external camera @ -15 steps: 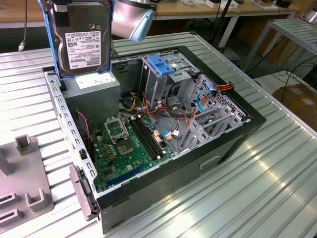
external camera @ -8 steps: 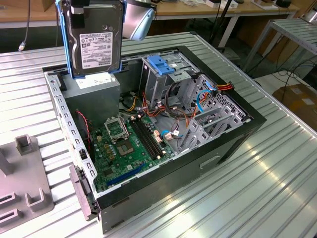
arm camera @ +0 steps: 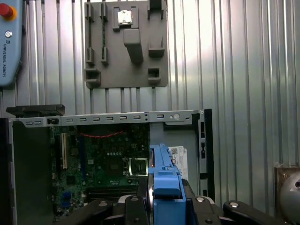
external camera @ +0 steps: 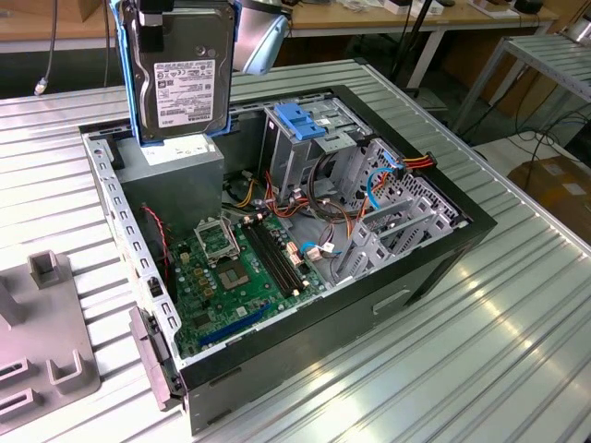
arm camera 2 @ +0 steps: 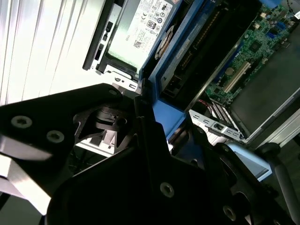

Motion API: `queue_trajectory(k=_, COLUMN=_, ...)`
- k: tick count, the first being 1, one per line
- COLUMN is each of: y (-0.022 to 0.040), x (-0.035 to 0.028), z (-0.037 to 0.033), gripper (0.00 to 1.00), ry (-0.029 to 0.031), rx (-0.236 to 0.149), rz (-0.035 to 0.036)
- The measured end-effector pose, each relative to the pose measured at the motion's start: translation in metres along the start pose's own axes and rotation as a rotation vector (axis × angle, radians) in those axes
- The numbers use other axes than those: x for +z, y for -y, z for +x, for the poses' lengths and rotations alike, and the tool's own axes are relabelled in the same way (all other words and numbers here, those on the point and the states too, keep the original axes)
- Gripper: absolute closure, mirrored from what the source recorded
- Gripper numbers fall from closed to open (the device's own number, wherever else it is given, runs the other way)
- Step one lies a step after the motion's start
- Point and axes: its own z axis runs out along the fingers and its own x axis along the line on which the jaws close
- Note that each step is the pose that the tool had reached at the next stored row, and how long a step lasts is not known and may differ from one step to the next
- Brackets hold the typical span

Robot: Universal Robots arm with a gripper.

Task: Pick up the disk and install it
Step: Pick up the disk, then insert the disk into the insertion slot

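1. Presently the disk (external camera: 180, 78) is off the bench (external camera: 462, 369) and held upright at the upper part of the exterior view's left. Its white label faces the camera and blue rails run down both long edges.
2. The jaws are closed on the disk. In both wrist views the black fingers (arm camera: 140, 206) press against either side of the blue-railed upper end of the disk (arm camera: 165, 180), with no gap visible.
3. The disk hangs over the corner of the open computer case (external camera: 434, 268) where the grey power-supply box (external camera: 175, 175) sits. Whether its lower edge touches the box cannot be determined.
4. In the second wrist view the disk (arm camera 2: 197, 56) appears edge-on, with the box's white sticker (arm camera 2: 145, 23) just beside it.
5. The metal drive cage (external camera: 300, 120) with the blue plastic top stands inside the case, towards the exterior view's right of the disk and apart from it.
6. The motherboard (external camera: 240, 268) lies flat on the case floor, below and in front of the disk.
7. A grey fixture plate (external camera: 46, 332) rests on the bench beside the case, at the exterior view's left.
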Motion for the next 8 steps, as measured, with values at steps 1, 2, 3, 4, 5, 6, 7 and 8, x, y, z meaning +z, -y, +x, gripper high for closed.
queue_trajectory(k=1, y=0.0, x=0.0, z=0.0, gripper=0.63, ry=0.0, rx=0.0, rz=0.0)
queue_trajectory(k=2, y=0.0, x=0.0, z=0.0, gripper=0.63, ry=0.0, rx=0.0, rz=0.0)
queue_trajectory(k=3, y=0.0001, x=0.0, z=0.0, gripper=0.63, ry=0.0001, rx=0.0, rz=0.0)
queue_trajectory(k=4, y=0.0001, x=0.0, z=0.0, gripper=0.63, ry=0.0001, rx=0.0, rz=0.0)
queue_trajectory(k=5, y=0.0001, x=0.0, z=0.0, gripper=0.63, ry=0.0001, rx=0.0, rz=0.0)
queue_trajectory(k=6, y=0.0002, x=0.0, z=0.0002, gripper=0.63, ry=0.0001, rx=0.0, rz=0.0001)
queue_trajectory(k=7, y=0.0003, x=0.0, z=0.001, gripper=0.63, ry=0.0001, rx=0.0, rz=0.0)
queue_trajectory(k=8, y=0.0005, x=0.0001, z=0.0023, gripper=0.63, ry=0.0001, rx=0.0, rz=0.0)
